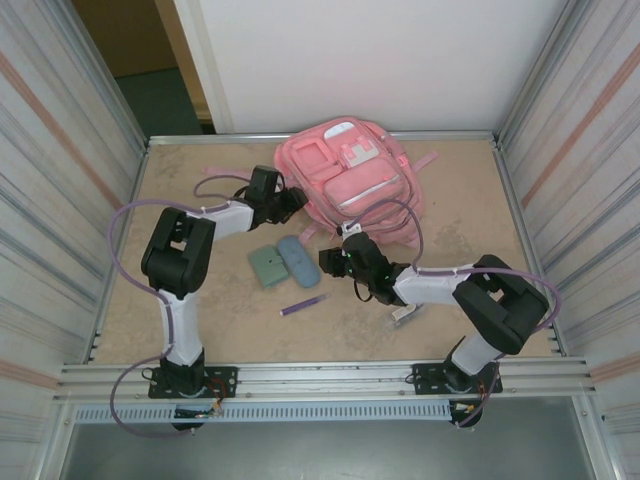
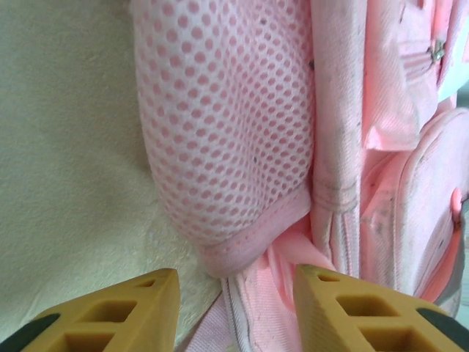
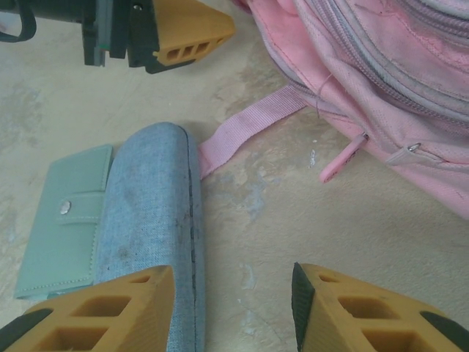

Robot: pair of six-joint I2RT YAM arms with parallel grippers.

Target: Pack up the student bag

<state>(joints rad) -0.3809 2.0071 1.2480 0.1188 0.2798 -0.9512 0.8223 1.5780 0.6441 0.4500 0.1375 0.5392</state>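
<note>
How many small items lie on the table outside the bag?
4: green wallet and blue pouch side by side mid-table, purple pen toward the near edge, a pale item partly under the right arm. More may be hidden.

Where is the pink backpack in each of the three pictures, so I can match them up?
Top external: the student bag lies at far centre.
Left wrist: centre and right, mesh pocket foremost.
Right wrist: upper right corner.
Shared landmark: the left tool, at the bag's near-left corner.
</note>
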